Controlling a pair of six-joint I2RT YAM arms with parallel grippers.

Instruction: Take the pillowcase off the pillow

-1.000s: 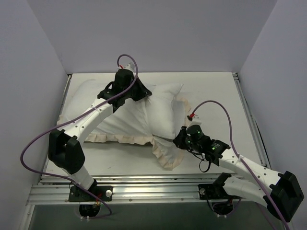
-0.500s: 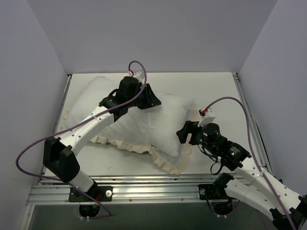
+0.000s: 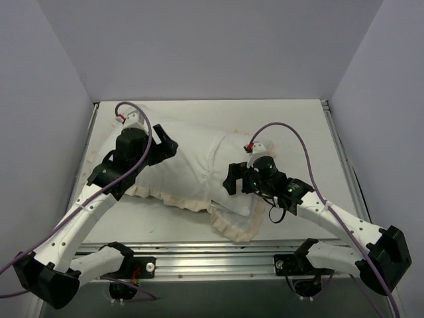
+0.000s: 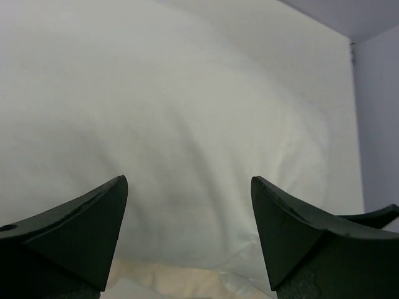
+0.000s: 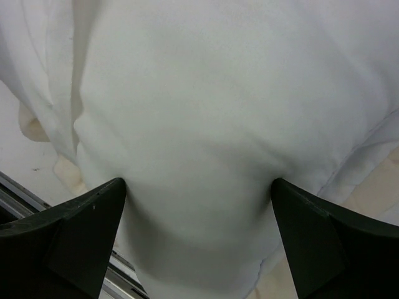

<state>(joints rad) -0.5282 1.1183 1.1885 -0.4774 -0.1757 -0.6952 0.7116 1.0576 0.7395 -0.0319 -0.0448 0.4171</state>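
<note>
You've got a white table top (image 3: 298, 132) boxed in by pale lilac-grey walls (image 3: 212, 46), with an aluminium rail (image 3: 218, 262) along the near edge. The big soft white-side-up pillowcase with a cream ruffled frill (image 3: 199, 165) lies across the left and middle of the table, the frill running along its near edge and bunching at the near right corner. It looks plump and stuffed. It's white on white, so you cannot tell whether any of the bare plump white pillow shows. The left arm (image 3: 99, 192) crosses over the cover's left end and hides that part. The right arm (image 3: 331, 215) reaches in from the near right. The left gripper (image 3: 169, 142) hangs over the far-left bulge with its fingers spread wide and nothing between them. The right gripper (image 3: 233, 179) sits at the near right end, also spread wide and gripping nothing. A purple cable (image 3: 285, 126) loops over each arm. The left wrist view adds a smooth white swell and a cream strip (image 4: 187, 280) low between the fingers (image 4: 87, 218). The right wrist view shows creased white cloth bulging up between its fingers (image 5: 75, 224), frill at lower right (image 5: 374, 193) and rail at lower left. You cannot tell whether the fingers touch the cloth.
</note>
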